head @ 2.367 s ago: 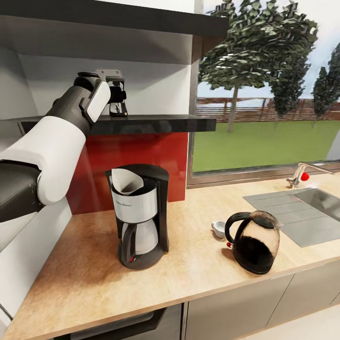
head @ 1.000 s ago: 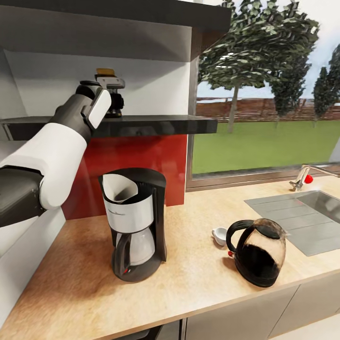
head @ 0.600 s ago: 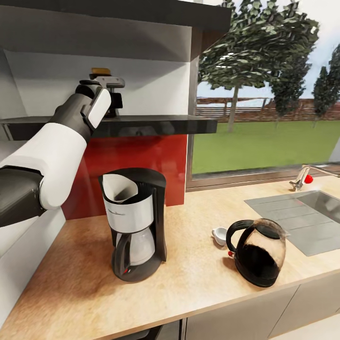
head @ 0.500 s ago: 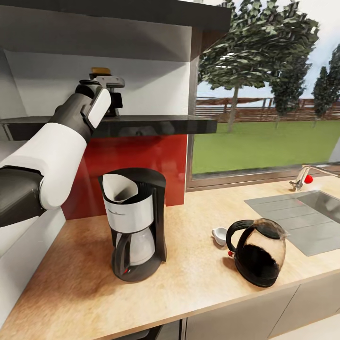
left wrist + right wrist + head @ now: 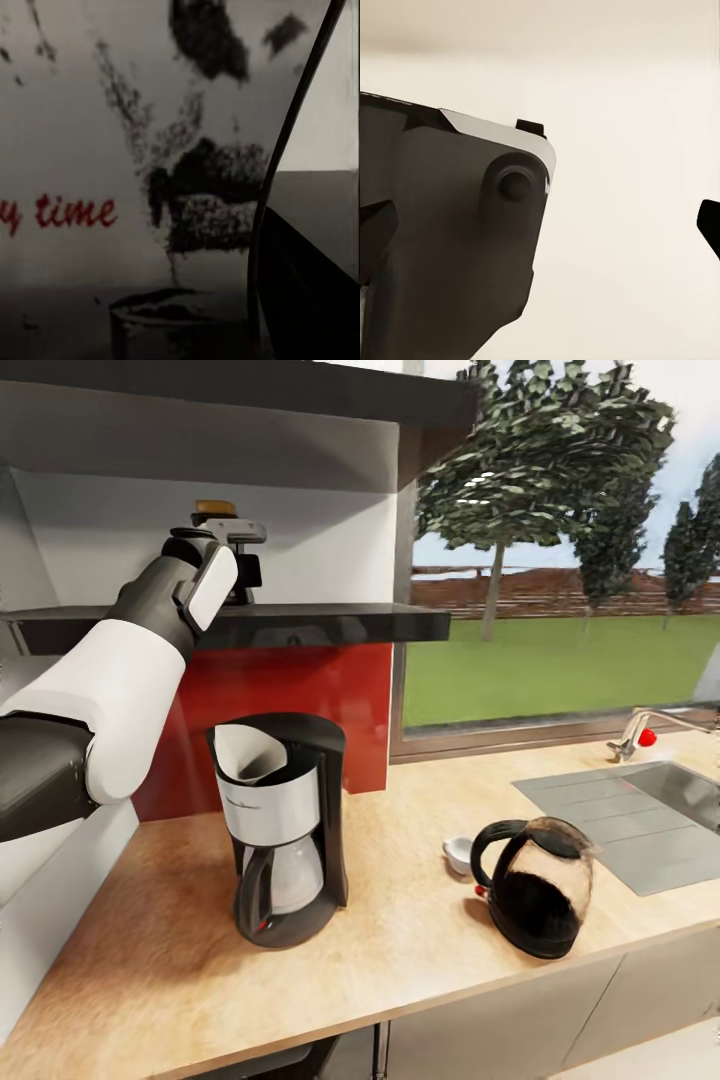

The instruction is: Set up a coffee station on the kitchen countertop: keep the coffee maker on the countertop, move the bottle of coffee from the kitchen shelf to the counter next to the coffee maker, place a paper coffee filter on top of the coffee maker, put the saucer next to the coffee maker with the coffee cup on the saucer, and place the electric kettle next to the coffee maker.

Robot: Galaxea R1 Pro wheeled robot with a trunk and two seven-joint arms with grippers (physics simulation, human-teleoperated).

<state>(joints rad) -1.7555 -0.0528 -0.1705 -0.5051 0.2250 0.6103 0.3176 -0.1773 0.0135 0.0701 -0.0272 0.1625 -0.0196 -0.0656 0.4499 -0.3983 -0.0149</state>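
The bottle of coffee stands on the dark kitchen shelf [image 5: 330,622]; its orange lid [image 5: 215,508] rises above my left gripper [image 5: 241,566], which is around the bottle's body. In the left wrist view the bottle's label [image 5: 112,150] with red lettering is pressed close, with a dark finger [image 5: 315,307] against its edge. The coffee maker [image 5: 285,830] stands on the countertop [image 5: 400,960] with a white paper filter [image 5: 248,755] in its top. The electric kettle [image 5: 535,890] sits to its right, beside a small white cup [image 5: 458,852]. My right gripper [image 5: 544,240] is open over pale floor.
A sink [image 5: 660,810] with a faucet [image 5: 640,732] is set into the counter at the right, under a window. A red backsplash [image 5: 280,700] lies behind the coffee maker. A dark part of the robot [image 5: 450,247] shows in the right wrist view.
My left gripper has advanced from in front of the bottle to around it. The head camera has shifted, so the whole scene sits slightly differently.
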